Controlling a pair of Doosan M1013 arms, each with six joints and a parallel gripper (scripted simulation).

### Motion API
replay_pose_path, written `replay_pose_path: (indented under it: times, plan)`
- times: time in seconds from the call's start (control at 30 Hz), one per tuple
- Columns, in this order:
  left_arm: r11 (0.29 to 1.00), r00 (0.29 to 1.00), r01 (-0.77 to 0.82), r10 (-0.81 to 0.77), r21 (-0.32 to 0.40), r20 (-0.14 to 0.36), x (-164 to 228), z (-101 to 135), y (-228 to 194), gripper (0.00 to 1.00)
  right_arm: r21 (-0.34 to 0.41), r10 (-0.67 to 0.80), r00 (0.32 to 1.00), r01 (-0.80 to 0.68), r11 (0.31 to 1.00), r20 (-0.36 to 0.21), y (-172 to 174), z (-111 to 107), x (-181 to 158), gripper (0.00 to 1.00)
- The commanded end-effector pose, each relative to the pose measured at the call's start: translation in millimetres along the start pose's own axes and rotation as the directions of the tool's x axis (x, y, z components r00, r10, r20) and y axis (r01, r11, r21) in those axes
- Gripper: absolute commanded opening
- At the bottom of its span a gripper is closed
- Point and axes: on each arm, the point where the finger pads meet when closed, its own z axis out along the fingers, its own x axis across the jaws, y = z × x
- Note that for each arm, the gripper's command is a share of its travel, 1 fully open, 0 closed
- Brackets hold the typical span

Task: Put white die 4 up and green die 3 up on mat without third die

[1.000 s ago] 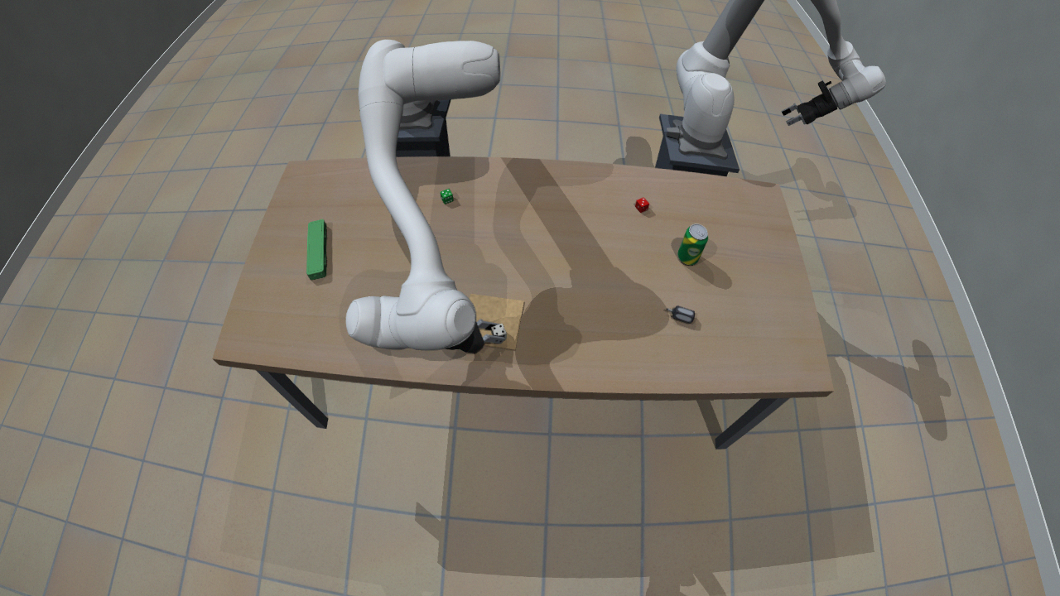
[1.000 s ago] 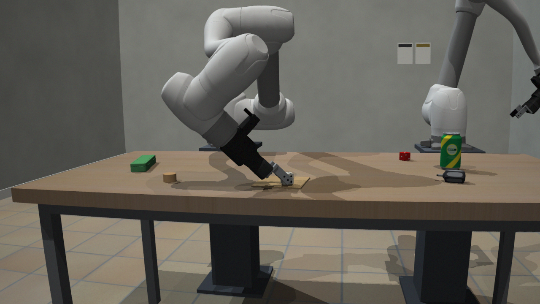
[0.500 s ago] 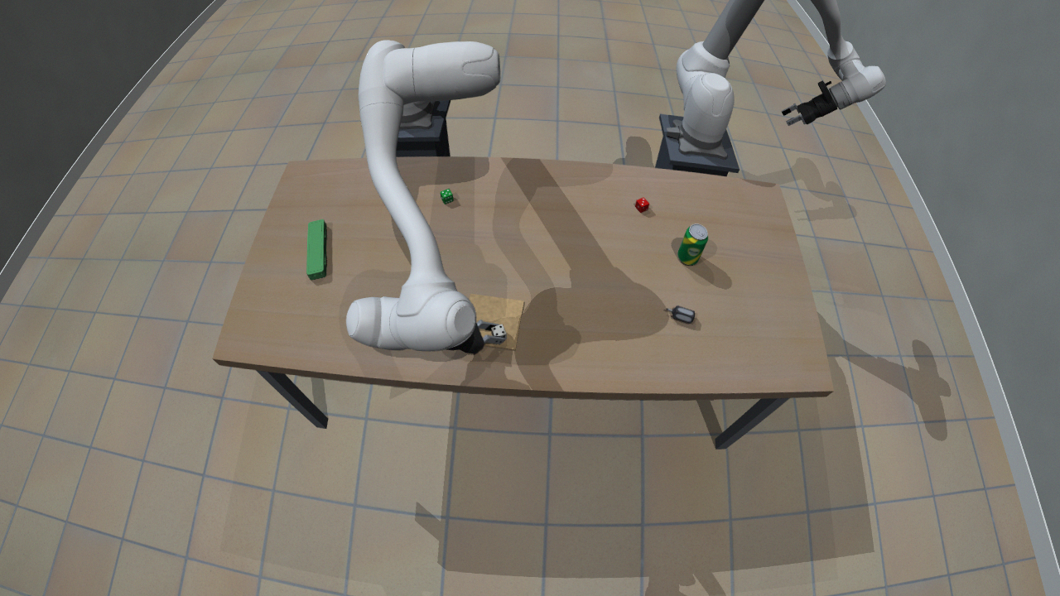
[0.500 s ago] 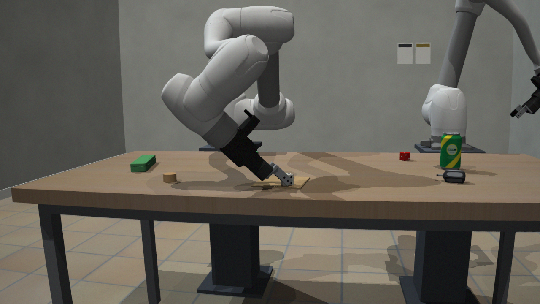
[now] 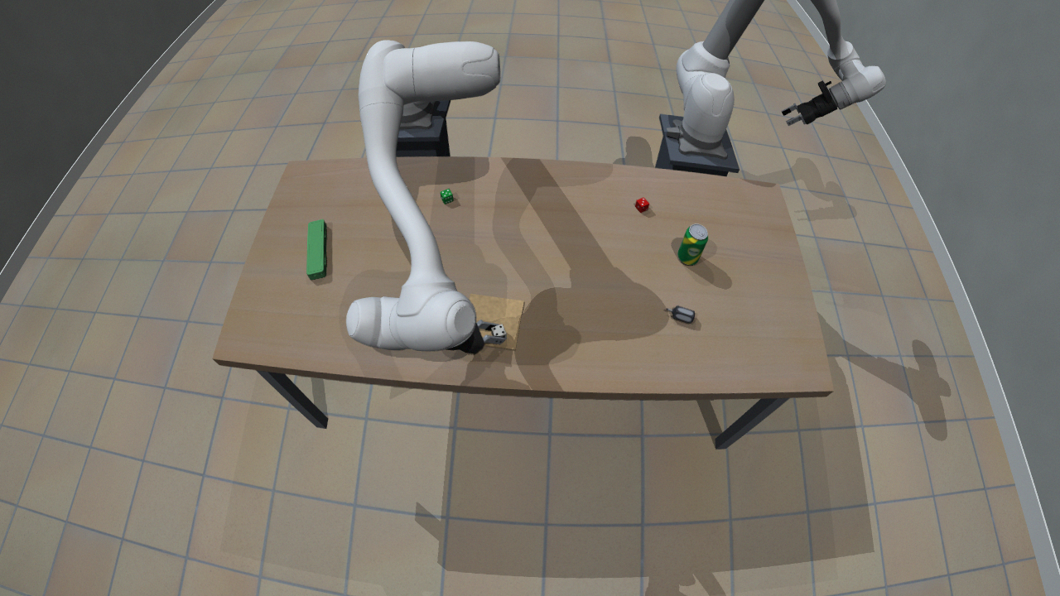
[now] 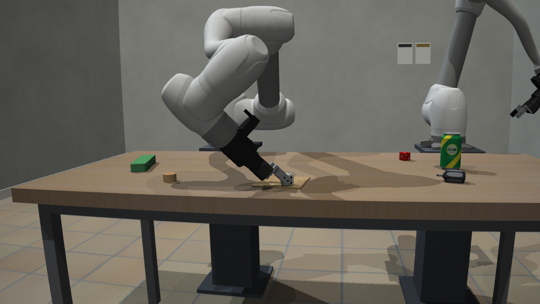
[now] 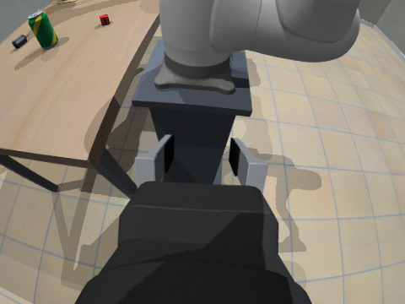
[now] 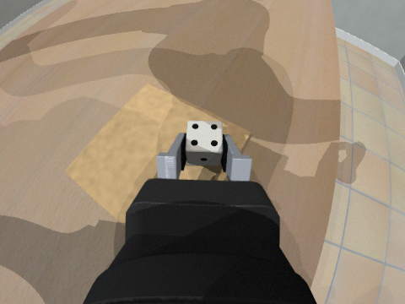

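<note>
The white die [image 5: 498, 332] [image 6: 290, 176] [image 8: 204, 137] is between the fingers of my right gripper [image 5: 494, 334] [image 6: 285, 180] [image 8: 203, 144], which is shut on it. Its 4 face is up and its 1 face is toward the gripper. It is over the tan mat [image 5: 511, 311] [image 6: 304, 180] [image 8: 114, 143], very low; I cannot tell whether it touches. The green die [image 5: 446, 195] stands at the back left, off the mat; its top number is too small to read surely. The red die [image 5: 643, 204] [image 6: 404, 156] [image 7: 105, 19] is off the mat. My left gripper [image 5: 789, 116] [image 7: 202, 148] is open and empty, beyond the table.
A green box [image 5: 316, 249] [image 6: 143, 163] lies at the left. A brown cylinder [image 6: 169, 177] stands left of the mat. A green can [image 5: 692, 244] [image 6: 450, 151] [image 7: 43, 30] and a dark tool [image 5: 682, 314] [image 6: 454, 176] are at the right. My right arm reaches between the green box and green die.
</note>
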Motion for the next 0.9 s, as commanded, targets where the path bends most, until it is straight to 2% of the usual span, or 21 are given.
replay_pose_path:
  times: [0.0, 0.53, 0.57, 0.63, 0.67, 0.8, 0.83, 0.87]
  plan:
    - [1.0, 1.0, 0.007, -0.007, 0.003, -0.007, 4.4, 1.7, -3.1, 1.0, 0.002, -0.001, 1.0, 0.001, 1.0, -0.002, 1.8, 0.7, -0.8, 0.57]
    - [1.0, 1.0, 0.007, -0.007, 0.003, -0.007, 4.4, 1.7, -3.1, 1.0, 0.002, -0.001, 1.0, 0.001, 1.0, -0.002, 1.8, 0.7, -0.8, 0.57]
    - [1.0, 1.0, 0.007, -0.007, 0.003, -0.007, 4.4, 1.7, -3.1, 1.0, 0.002, -0.001, 1.0, 0.001, 1.0, -0.002, 1.8, 0.7, -0.8, 0.63]
    - [1.0, 1.0, 0.007, -0.007, 0.003, -0.007, 4.4, 1.7, -3.1, 1.0, 0.002, -0.001, 1.0, 0.001, 1.0, -0.002, 1.8, 0.7, -0.8, 0.63]
    - [1.0, 1.0, 0.007, -0.007, 0.003, -0.007, 4.4, 1.7, -3.1, 1.0, 0.002, -0.001, 1.0, 0.001, 1.0, -0.002, 1.8, 0.7, -0.8, 0.69]
    - [1.0, 1.0, 0.007, -0.007, 0.003, -0.007, 4.4, 1.7, -3.1, 1.0, 0.002, -0.001, 1.0, 0.001, 1.0, -0.002, 1.8, 0.7, -0.8, 0.69]
    - [1.0, 1.0, 0.007, -0.007, 0.003, -0.007, 4.4, 1.7, -3.1, 1.0, 0.002, -0.001, 1.0, 0.001, 1.0, -0.002, 1.8, 0.7, -0.8, 0.75]
    - [1.0, 1.0, 0.007, -0.007, 0.003, -0.007, 4.4, 1.7, -3.1, 1.0, 0.002, -0.001, 1.0, 0.001, 1.0, -0.002, 1.8, 0.7, -0.8, 0.75]
